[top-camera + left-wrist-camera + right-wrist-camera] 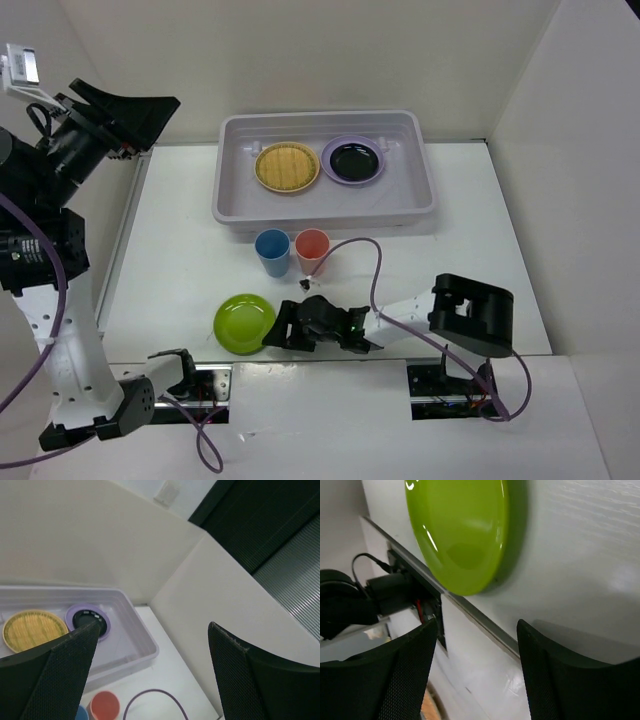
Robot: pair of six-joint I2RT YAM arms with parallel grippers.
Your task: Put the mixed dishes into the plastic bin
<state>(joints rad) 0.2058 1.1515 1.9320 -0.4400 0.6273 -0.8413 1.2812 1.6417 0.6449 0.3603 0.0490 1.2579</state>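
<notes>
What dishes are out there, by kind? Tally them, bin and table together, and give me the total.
Plates: 3 (lilac plate, black plate sitting in it, lime green plate)
Discs: 1 (woven disc)
Cups: 2 (blue cup, coral-red cup)
Total: 6

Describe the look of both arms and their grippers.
The left arm and right arm have white links with black joint housings, and a purple cable runs along each. The left gripper and right gripper carry black fingers with a fine mesh-like texture.
</notes>
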